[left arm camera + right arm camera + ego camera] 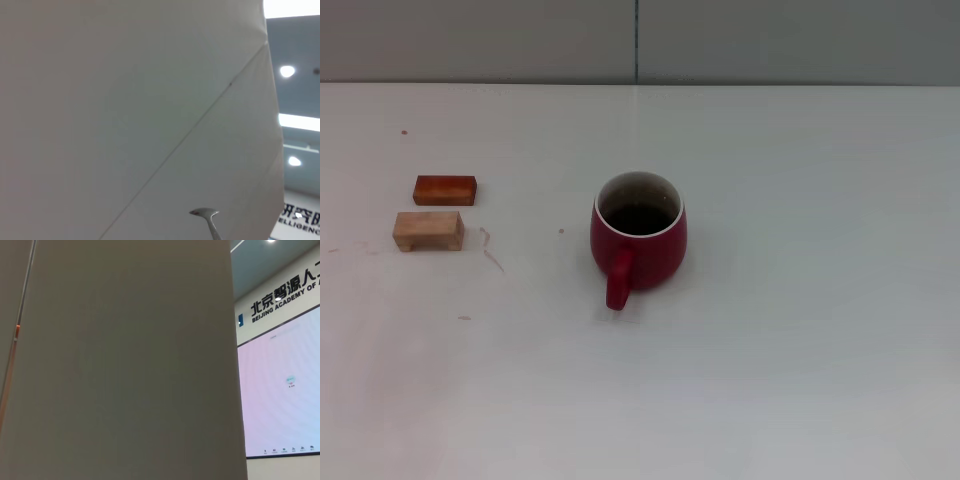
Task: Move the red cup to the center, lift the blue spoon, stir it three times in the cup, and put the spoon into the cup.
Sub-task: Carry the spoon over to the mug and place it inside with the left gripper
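Observation:
The red cup (638,242) stands upright near the middle of the white table (800,330) in the head view, its loop handle (618,284) turned toward me and its dark inside holding no spoon. The blue spoon is not on the table. Its grey metal bowl and neck (206,216) show in the left wrist view, held in the air against a pale wall, with the light-blue handle out of view. Neither arm nor gripper shows in the head view. The right wrist view shows only a wall and a screen.
A reddish-brown wooden block (445,190) and a tan wooden block (428,230) lie one behind the other at the table's left. A grey wall (640,40) runs along the table's far edge.

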### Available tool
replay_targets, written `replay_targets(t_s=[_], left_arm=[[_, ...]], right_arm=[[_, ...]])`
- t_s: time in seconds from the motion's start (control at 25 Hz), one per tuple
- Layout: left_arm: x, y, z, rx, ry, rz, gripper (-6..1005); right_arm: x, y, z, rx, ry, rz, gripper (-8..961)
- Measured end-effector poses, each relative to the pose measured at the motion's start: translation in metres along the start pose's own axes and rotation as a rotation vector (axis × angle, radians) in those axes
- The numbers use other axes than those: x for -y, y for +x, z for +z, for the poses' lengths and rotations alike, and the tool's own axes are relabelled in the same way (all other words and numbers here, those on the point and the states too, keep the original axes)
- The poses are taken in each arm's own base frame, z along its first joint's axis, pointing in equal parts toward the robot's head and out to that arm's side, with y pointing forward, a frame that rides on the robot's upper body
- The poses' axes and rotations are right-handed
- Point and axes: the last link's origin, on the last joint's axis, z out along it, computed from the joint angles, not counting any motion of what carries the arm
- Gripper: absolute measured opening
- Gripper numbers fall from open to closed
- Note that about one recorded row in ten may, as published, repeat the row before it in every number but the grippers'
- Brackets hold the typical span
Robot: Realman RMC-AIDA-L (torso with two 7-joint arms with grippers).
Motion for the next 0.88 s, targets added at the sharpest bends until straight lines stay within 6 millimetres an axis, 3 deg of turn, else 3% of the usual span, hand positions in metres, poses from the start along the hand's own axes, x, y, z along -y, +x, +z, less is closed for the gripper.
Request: replay_targets(t_s=[0.44,0.64,0.88], left_arm=[[-0.042,0.036,0.055,0.395,-0.226,0.306,169],[-0.061,0.037,0.079,0.545,-0.306,0.45,170],[-0.067,0.029,0.104,0.71,-0.3,0.578,170]], right_arm=[[-0.006,0.004,-0.007,-0.021,0.002,0.008,541],[-0.007,0.004,-0.008,-0.022,0.002,0.011,541],[-0.008,0.004,-0.008,-0.022,0.002,0.014,541]])
